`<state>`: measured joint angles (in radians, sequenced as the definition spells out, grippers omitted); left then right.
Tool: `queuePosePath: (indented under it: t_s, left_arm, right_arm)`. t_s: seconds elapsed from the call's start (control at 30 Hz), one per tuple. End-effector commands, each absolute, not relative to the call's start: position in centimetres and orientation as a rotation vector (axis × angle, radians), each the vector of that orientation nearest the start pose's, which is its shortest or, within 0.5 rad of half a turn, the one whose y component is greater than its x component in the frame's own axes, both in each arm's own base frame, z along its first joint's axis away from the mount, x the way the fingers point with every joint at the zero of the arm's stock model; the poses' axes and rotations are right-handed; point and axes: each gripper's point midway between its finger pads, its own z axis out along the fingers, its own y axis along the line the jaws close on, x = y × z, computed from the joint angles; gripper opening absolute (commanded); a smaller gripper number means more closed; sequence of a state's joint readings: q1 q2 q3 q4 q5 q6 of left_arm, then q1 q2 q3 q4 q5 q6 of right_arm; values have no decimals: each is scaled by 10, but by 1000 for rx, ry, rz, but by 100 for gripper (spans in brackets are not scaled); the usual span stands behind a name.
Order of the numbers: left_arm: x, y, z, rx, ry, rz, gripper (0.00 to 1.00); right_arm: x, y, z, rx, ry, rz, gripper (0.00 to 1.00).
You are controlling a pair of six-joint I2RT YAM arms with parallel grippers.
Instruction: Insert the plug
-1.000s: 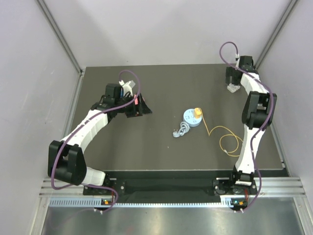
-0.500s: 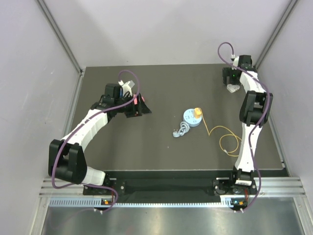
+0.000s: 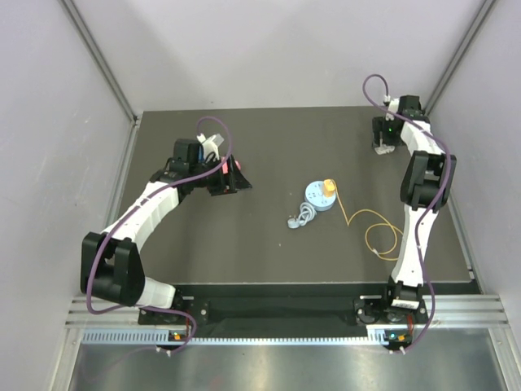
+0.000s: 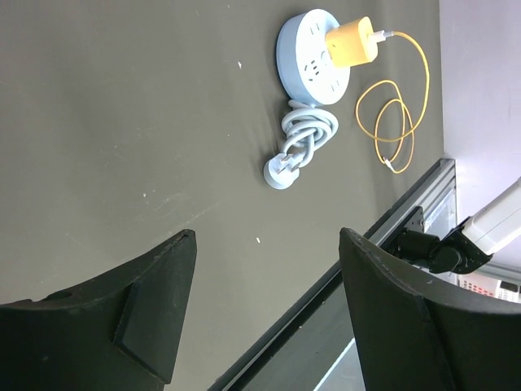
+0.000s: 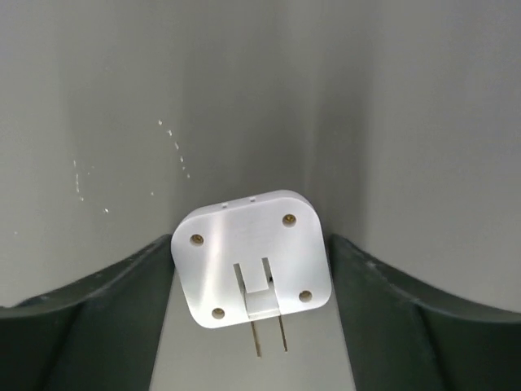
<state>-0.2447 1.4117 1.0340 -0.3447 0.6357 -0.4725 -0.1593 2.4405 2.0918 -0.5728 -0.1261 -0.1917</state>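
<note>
A small yellow plug (image 4: 352,42) sits seated on top of a light-blue round disc (image 4: 305,53) near the middle of the dark tabletop (image 4: 122,122), with its thin yellow-orange wire (image 4: 404,122) looping away beside it and a knotted grey cord (image 4: 305,134) lying just next to the disc. The left end effector (image 4: 267,244) hangs well apart to the left, fingers spread wide around nothing. At the far right corner, the right end effector (image 5: 251,244) presses both fingers against the sides of a white square block (image 5: 220,261) with two metal prongs.

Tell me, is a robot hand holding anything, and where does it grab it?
The right gripper pinches the white square block by its two opposite sides, it seems. The left gripper is open and empty.
</note>
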Motion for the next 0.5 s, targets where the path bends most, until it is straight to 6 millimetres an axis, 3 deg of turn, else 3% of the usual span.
queuePosePath:
  t_s: [0.0,0.1,0.13,0.3,0.33,0.37,0.4,0.43,0.47]
  left_arm:
    - [323,-203,186,99,2315,-1114,75]
    - [324,-202,187,93,2311,-1105,73]
    - [324,-202,187,93,2308,-1103,72]
    - [325,-202,199,122,2265,-1090,66]
    - [327,-202,201,121,2254,-1079,65]
    - [326,-204,207,130,2237,-1079,64]
    - [327,-206,214,135,2220,-1079,63]
    - [325,-213,224,165,2184,-1094,63]
    - [325,-217,231,172,2163,-1098,62]
  right_arm:
    - [578,-82,45,-99,2474,3,71]
    - [580,-79,53,-59,2453,13,49]
    - [577,-76,52,-21,2454,37,37]
    - [580,-42,118,150,2297,172,18]
    - [570,-23,115,226,2302,245,14]
    - [565,-8,151,236,2228,301,13]
    - [568,3,174,249,2140,342,11]
    - [549,29,163,306,2152,431,9]
    - [545,45,225,263,1976,505,8]
